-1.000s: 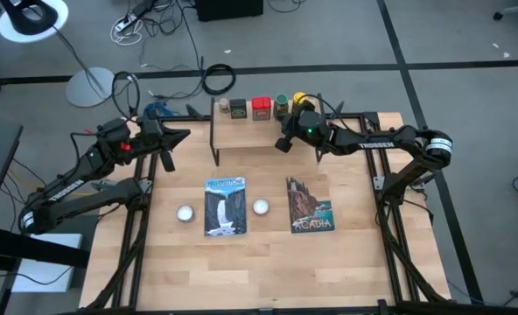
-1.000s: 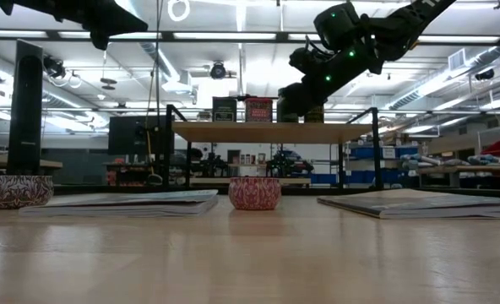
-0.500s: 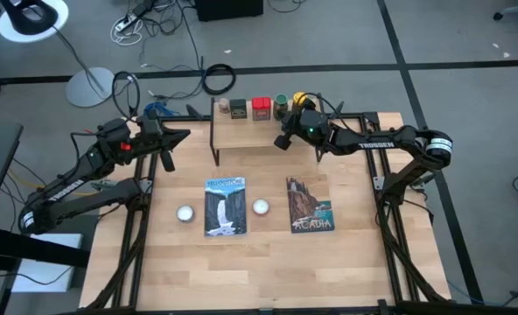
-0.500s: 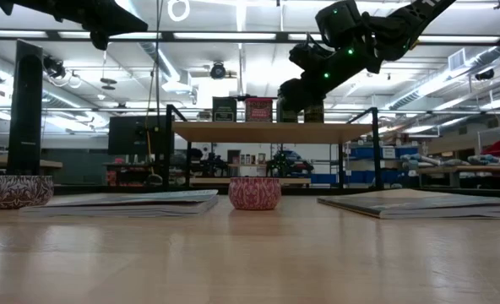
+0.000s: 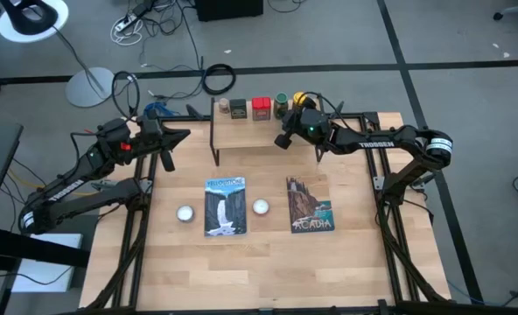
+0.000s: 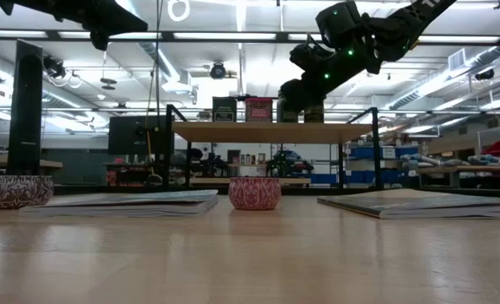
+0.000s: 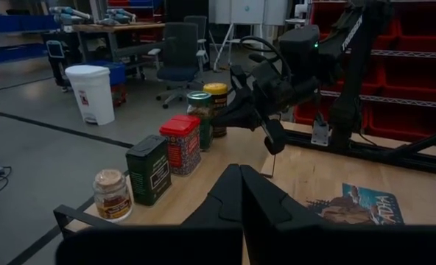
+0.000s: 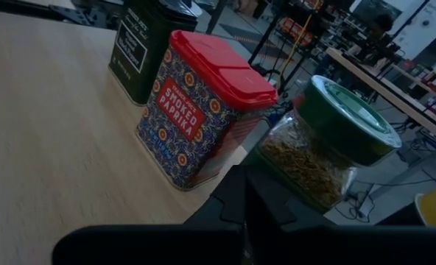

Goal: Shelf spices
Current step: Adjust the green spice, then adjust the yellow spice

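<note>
Spices sit in one row along the far edge of the shelf (image 5: 257,127): brown jar (image 7: 112,194), dark tin (image 7: 149,168), red tin (image 8: 203,107), green jar (image 8: 327,147), yellow-capped jar (image 7: 216,107), in that order from the left arm's side to the right's. Row's long axis runs w/ the shelf board; all five upright, close together. Right gripper (image 5: 287,137) hovers over the board's right end, fingers together, nothing held, nose pointing at the green jar & red tin, just in front of them — much the nearer arm. Left gripper (image 5: 178,136) waits well off the shelf's left end, also closed & empty. Tins: boxy, printed metal, flat lids; red one has a glossy hinged cap. Jars: clear, round, w/ smooth caps. Board is pale matte wood on thin black legs. Looks like shelving's basically done; any next move is prob. a nudge or pull-back.
</note>
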